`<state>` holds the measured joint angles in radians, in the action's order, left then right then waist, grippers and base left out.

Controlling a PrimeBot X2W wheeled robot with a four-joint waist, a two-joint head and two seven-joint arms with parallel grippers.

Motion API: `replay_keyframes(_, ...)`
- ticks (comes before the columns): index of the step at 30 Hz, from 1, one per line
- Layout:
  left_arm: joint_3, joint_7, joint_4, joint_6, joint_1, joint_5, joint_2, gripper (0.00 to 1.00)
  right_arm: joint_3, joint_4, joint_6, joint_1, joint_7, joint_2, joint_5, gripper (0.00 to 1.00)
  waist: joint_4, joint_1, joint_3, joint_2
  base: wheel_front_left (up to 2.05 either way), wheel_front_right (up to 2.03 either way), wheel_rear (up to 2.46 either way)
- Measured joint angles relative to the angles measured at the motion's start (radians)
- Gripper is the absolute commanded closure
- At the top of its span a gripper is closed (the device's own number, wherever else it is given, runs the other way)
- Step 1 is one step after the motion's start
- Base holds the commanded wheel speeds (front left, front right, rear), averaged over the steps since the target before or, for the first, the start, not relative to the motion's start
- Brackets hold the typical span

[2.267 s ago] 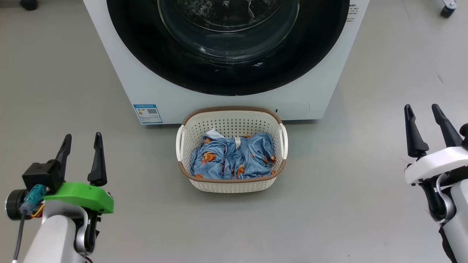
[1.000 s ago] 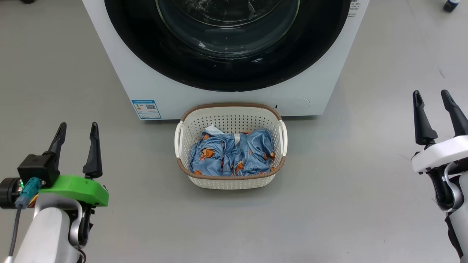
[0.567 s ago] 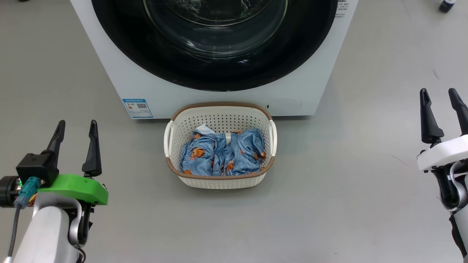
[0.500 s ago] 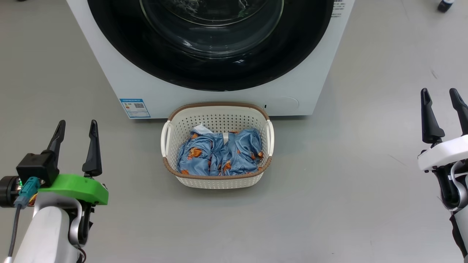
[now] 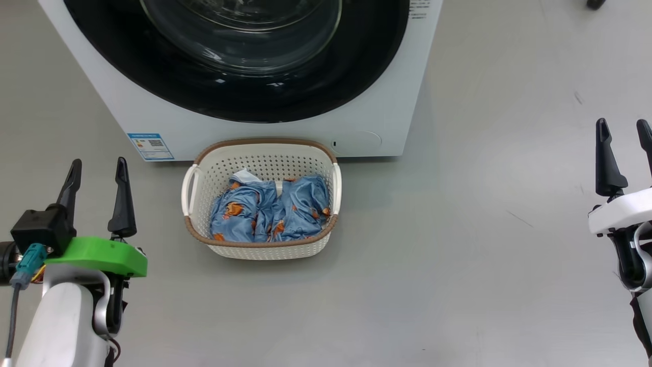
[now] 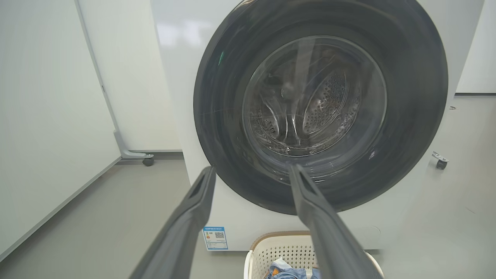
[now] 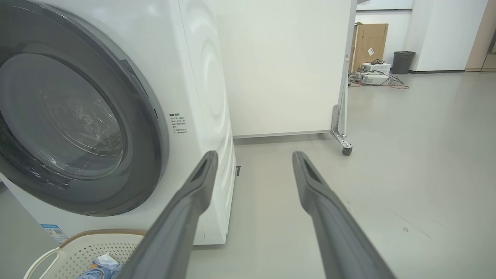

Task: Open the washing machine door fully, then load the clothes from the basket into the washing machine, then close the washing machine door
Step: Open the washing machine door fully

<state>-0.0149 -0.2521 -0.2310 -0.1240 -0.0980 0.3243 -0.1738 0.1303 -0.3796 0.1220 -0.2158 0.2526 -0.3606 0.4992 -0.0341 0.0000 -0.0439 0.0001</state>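
The white washing machine [image 5: 285, 130] stands at the top of the head view, its round black-rimmed door [image 5: 229, 86] shut flat against the front. The steel drum shows through the door's glass [image 6: 314, 97]. On the floor right before the machine sits the cream basket [image 5: 262, 250] with the light-blue printed clothes [image 5: 270, 211] heaped inside. My left gripper [image 5: 97, 165] is open at the lower left, well left of the basket. My right gripper [image 5: 625, 126] is open at the far right edge. Both hold nothing.
Grey floor spreads around the basket and to the right of the machine. A white partition on castors [image 7: 345, 149] stands behind the machine's right side, another panel with a castor [image 6: 147, 159] to its left. A cardboard box and a bin [image 7: 403, 62] sit far back.
The head view has swung, so machine and basket now lie further left and slightly higher in it. Both grippers stay open; the right one sits a little higher than 2.3 s ago.
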Motion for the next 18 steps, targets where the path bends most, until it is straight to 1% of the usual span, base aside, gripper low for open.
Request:
replay_keyframes(5, -0.010, 0.000, 0.013, 0.000, -0.004, -0.042, -0.003, 0.00, -0.006, 0.010, 0.000, 0.000, 0.000, 0.002, -0.001, 0.00, 0.001, 0.0000, -0.013, 0.0000, 0.67, 0.67, -1.34)
replay_keyframes(12, -0.021, 0.000, 0.021, 0.000, -0.004, -0.044, 0.001, 0.00, -0.016, 0.017, 0.000, 0.000, 0.000, 0.006, -0.007, 0.00, 0.001, 0.0000, -0.023, 0.0000, 0.52, 0.52, -1.05)
replay_keyframes(18, -0.021, 0.000, 0.042, 0.000, -0.004, -0.052, 0.001, 0.00, -0.027, 0.019, 0.000, 0.000, 0.000, 0.007, -0.009, 0.00, -0.003, 0.0000, -0.024, 0.0000, 0.37, 0.37, -0.73)
